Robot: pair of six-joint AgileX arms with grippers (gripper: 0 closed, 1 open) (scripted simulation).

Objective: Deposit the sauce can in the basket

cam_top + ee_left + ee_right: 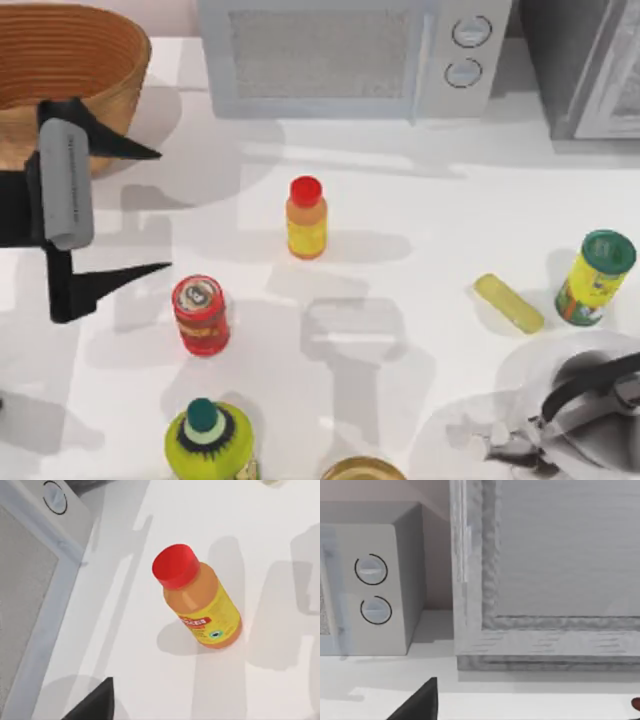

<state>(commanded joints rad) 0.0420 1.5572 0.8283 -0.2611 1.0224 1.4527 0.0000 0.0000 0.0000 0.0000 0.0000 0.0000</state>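
Sauce can (201, 315) stands upright lower left of centre in the top view, ungrasped, basket (70, 60) at upper left; left gripper (120, 212), fingers apart, hovers just left (approach step), and next must descend around it; right arm parked lower right.

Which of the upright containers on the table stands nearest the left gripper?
The sauce can, red with a silver top, just right of the open left gripper. The red-capped bottle and the green-lidded canister stand farther right.
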